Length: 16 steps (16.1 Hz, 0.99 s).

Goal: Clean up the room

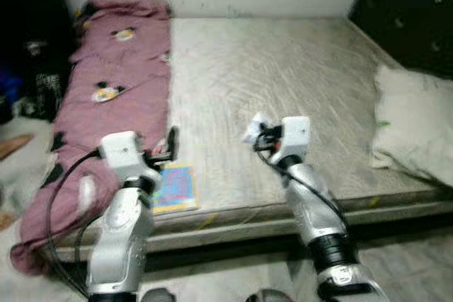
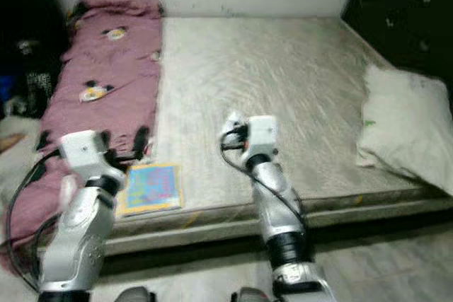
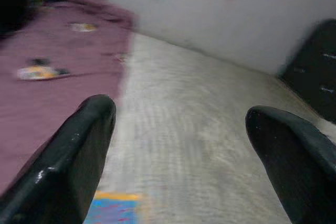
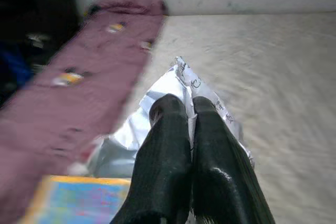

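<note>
Step in hand: litter pickup seems to be under way; the right pincer (image 4: 181, 109) has its two black fingers pressed together on a crinkled silver foil wrapper (image 4: 157, 108), held up over the near middle of the bare grey mattress (image 1: 283, 68).
Wrapper: lifted clear of the mattress in the head views, as far as the blur lets one judge (print on the foil is too small to read).
Left pincer (image 3: 181, 129): spread wide and holding nothing, hovering over the near left edge of the mattress.
Booklet: a flat blue and yellow picture booklet (image 1: 174, 187) lies just below and beside the left pincer, near the mattress edge.
Other things: a pink cartoon-print blanket (image 1: 113, 90) runs along the left side; a pale pillow (image 1: 414, 122) sits at the right.
Next move: probably carry the wrapper off to a bin, keeping the pinch firm since foil slips; the booklet looks next in line.
</note>
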{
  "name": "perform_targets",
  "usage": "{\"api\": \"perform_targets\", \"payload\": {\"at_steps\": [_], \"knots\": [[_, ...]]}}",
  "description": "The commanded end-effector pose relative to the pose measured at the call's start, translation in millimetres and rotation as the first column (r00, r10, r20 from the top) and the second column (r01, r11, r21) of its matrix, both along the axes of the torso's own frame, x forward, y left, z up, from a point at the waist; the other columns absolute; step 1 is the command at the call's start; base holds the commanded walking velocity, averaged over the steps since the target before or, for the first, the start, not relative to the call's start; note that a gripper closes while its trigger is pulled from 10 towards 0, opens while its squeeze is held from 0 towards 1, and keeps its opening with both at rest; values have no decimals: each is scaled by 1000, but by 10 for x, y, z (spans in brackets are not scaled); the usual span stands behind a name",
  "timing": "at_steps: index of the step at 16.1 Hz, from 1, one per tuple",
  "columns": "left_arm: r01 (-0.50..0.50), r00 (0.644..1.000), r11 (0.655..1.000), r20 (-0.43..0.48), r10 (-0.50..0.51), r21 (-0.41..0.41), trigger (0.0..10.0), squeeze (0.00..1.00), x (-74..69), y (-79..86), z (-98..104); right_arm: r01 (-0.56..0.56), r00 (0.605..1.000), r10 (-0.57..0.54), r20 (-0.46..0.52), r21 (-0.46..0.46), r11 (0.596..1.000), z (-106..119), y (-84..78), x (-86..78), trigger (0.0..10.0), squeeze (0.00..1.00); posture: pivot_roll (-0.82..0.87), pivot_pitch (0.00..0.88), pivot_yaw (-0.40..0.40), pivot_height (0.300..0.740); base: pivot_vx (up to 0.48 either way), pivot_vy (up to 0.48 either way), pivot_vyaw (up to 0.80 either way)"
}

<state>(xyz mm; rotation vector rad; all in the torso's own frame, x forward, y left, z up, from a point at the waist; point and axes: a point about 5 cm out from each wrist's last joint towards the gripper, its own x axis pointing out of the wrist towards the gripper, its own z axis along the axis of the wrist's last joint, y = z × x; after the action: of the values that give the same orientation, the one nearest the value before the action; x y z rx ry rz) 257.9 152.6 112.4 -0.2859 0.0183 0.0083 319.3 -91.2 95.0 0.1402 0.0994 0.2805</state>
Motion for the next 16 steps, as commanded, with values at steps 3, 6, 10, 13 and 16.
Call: {"api": "perform_targets", "payload": {"at_steps": [3,6,10,13,16], "knots": [[22,1000,1000,10,-22,16,10000,0,13,-49,29,-10,1000,10,26,3,1000,48,-19,11,10000,0,-28,19,-37,740,0,475,0],[14,1000,1000,7,-14,20,10000,0,13,-20,24,-31,999,31,34,10,999,59,9,-3,10000,0,-28,18,-36,740,0,476,0],[14,1000,1000,2,-14,25,10000,0,9,-29,4,-57,998,56,40,13,998,54,37,-27,10000,0,-26,6,-34,740,0,475,0],[7,1000,1000,-7,-7,11,10000,0,12,-17,-29,-75,996,74,47,4,997,44,64,-37,10000,0,-23,0,-21,740,0,471,0],[-1,1000,1000,-7,1,16,10000,0,76,-20,-44,-101,992,102,71,-18,995,57,122,-18,10000,0,-39,0,-15,740,0,470,669]]}}
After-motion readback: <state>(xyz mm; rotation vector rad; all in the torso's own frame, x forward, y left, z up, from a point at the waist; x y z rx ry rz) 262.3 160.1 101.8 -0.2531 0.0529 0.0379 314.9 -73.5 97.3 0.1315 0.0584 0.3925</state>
